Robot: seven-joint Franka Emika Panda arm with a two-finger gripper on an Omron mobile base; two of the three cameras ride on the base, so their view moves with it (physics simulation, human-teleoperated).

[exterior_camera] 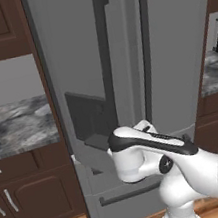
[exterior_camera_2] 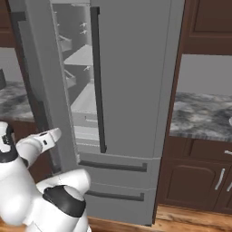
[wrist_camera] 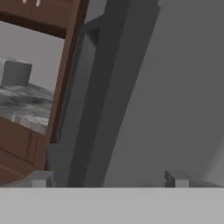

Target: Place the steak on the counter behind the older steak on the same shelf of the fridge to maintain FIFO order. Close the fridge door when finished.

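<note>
i see the fridge (exterior_camera: pixel 140 75) right in front of me, tall and grey. its left door (exterior_camera: pixel 82 75) stands a little way open and the right door (exterior_camera_2: pixel 131 77) is shut. through the gap between the doors, in the right base view, i can see the pale inside with flat shelves (exterior_camera_2: pixel 81 56) one above the other. i cannot see any steak on them from here, the gap is too thin to tell.

each door has a long dark handle (exterior_camera: pixel 105 55). the dispenser panel (exterior_camera: pixel 88 115) sits on the left door, below the middle. two drawers (exterior_camera_2: pixel 113 181) are at the bottom of the fridge.

the counter (exterior_camera: pixel 17 126) is on the left of the fridge, and more counter (exterior_camera_2: pixel 201 115) is on its right, with brown cabinets (exterior_camera_2: pixel 199 181) under it.

my arm (exterior_camera: pixel 155 158) is bent low in front of the fridge, near the drawers. in the hand view the fingertips (wrist_camera: pixel 175 178) sit far apart at the bottom, so the gripper (wrist_camera: pixel 107 180) is open wide and it holds nothing. it looks along the edge of the left door, very close to it.
</note>
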